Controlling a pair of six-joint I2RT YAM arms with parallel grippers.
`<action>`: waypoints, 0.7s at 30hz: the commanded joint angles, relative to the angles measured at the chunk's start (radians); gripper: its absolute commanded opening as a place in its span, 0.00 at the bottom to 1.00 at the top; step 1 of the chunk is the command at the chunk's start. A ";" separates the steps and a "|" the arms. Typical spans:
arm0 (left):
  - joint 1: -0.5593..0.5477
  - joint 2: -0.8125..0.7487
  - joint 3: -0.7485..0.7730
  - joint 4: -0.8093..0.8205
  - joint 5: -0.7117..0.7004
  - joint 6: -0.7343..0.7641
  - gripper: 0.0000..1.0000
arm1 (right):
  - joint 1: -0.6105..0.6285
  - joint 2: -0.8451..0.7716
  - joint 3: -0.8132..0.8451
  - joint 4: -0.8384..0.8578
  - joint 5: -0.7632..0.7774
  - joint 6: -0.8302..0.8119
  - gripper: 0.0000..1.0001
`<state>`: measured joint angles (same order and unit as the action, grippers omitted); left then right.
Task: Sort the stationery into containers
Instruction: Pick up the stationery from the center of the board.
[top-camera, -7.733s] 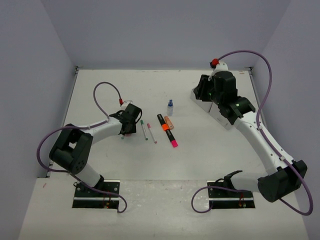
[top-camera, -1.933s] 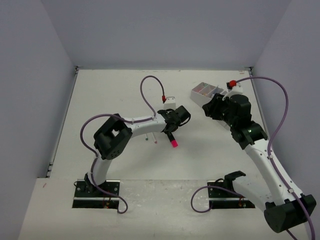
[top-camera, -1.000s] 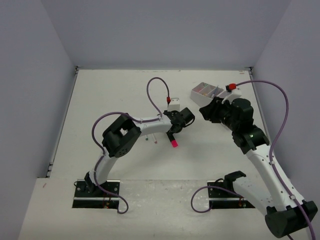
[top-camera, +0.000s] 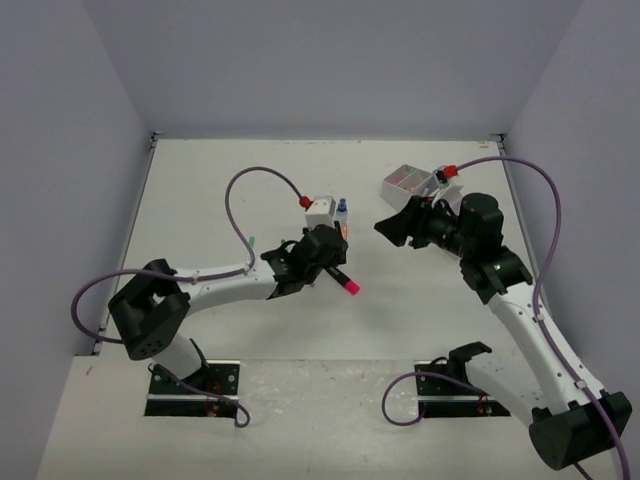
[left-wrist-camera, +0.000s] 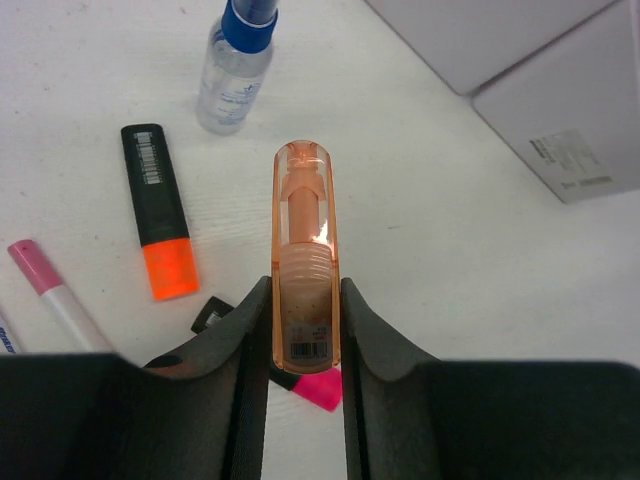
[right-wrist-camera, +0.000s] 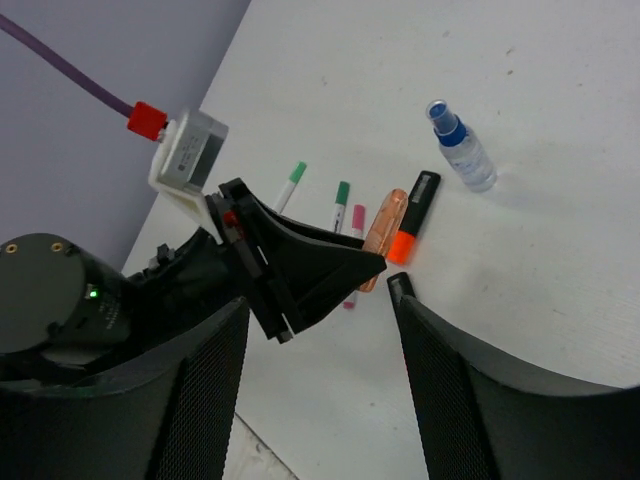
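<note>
My left gripper (left-wrist-camera: 305, 300) is shut on a translucent orange highlighter (left-wrist-camera: 305, 250) and holds it above the table; it shows in the top view (top-camera: 330, 250) at table centre. Below it lie a black marker with an orange end (left-wrist-camera: 157, 223) and a black marker with a pink end (top-camera: 345, 283). A blue-capped bottle (left-wrist-camera: 237, 65) stands just beyond. Thin pens (right-wrist-camera: 341, 203) lie left of the markers. My right gripper (top-camera: 392, 228) is open and empty, hovering between the left gripper and the white organizer (top-camera: 410, 183).
The organizer's white walls fill the upper right of the left wrist view (left-wrist-camera: 540, 90). The left arm's purple cable (top-camera: 255, 180) arches over the table's left half. The enclosure walls stand close on three sides.
The left arm's elbow has swung left and its gripper now holds the orange highlighter up off the table. The right gripper has moved left, toward the centre.
</note>
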<state>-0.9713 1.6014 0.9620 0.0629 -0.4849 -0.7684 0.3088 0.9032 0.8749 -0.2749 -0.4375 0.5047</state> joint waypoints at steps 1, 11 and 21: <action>-0.007 -0.147 -0.195 0.440 0.183 0.136 0.00 | 0.015 0.067 0.016 0.057 -0.113 0.060 0.64; -0.010 -0.267 -0.396 0.699 0.336 0.189 0.00 | 0.155 0.184 0.042 0.054 0.077 0.101 0.57; -0.017 -0.310 -0.432 0.782 0.416 0.235 0.00 | 0.214 0.257 0.029 0.108 0.107 0.138 0.34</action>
<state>-0.9790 1.3186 0.5389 0.7260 -0.1258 -0.5893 0.5109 1.1403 0.8833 -0.2497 -0.3373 0.6101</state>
